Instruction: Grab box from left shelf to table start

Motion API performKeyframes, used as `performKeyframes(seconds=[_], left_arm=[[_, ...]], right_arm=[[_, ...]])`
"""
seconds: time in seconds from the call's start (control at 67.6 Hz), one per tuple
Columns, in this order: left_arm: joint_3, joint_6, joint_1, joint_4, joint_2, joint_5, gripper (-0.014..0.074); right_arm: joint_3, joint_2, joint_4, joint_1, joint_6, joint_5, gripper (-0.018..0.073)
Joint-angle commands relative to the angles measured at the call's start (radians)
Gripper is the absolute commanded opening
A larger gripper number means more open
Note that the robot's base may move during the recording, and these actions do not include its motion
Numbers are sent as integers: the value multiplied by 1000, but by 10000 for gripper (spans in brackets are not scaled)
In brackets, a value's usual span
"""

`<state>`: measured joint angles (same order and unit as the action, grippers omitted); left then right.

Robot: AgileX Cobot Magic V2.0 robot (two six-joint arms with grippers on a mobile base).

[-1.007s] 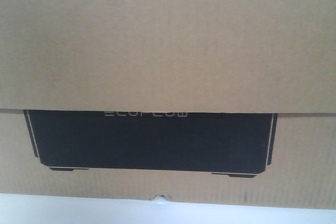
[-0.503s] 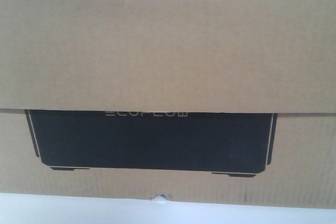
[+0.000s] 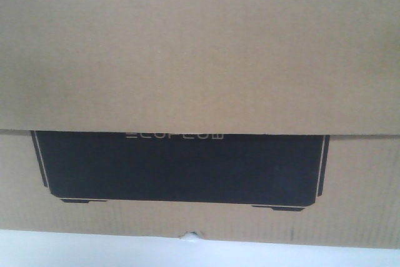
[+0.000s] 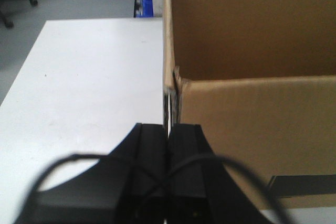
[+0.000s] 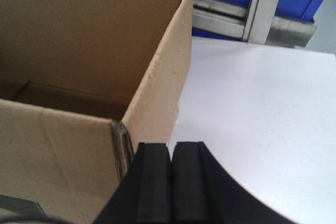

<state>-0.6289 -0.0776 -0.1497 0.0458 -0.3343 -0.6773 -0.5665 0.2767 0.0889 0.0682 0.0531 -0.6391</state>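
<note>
Black left gripper [image 4: 168, 135] with thin looping cable, black foam-padded right gripper [image 5: 171, 177]

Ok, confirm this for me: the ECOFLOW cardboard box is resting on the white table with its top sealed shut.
Not quite. The box does rest on the white table, but its top is open, not sealed shut. The right wrist view looks over the rim onto its bare inner walls.
</note>
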Motion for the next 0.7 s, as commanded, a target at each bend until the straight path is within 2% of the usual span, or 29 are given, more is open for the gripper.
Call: performKeyframes(seconds=[0.0, 0.089, 0.222, 0.37, 0.681], left_arm=[[99, 6, -6, 0, 111, 216, -92], [212, 6, -6, 0, 236, 335, -92], [326, 6, -6, 0, 357, 430, -92], [345, 6, -6, 29, 348, 433, -92], [345, 6, -6, 29, 348, 440, -93]], right_arm=[[42, -73, -8, -1, 8, 155, 60], [105, -138, -8, -1, 8, 217, 60], [159, -179, -8, -1, 8, 281, 60], [164, -177, -8, -1, 8, 294, 60], [164, -177, -8, -1, 8, 285, 60]])
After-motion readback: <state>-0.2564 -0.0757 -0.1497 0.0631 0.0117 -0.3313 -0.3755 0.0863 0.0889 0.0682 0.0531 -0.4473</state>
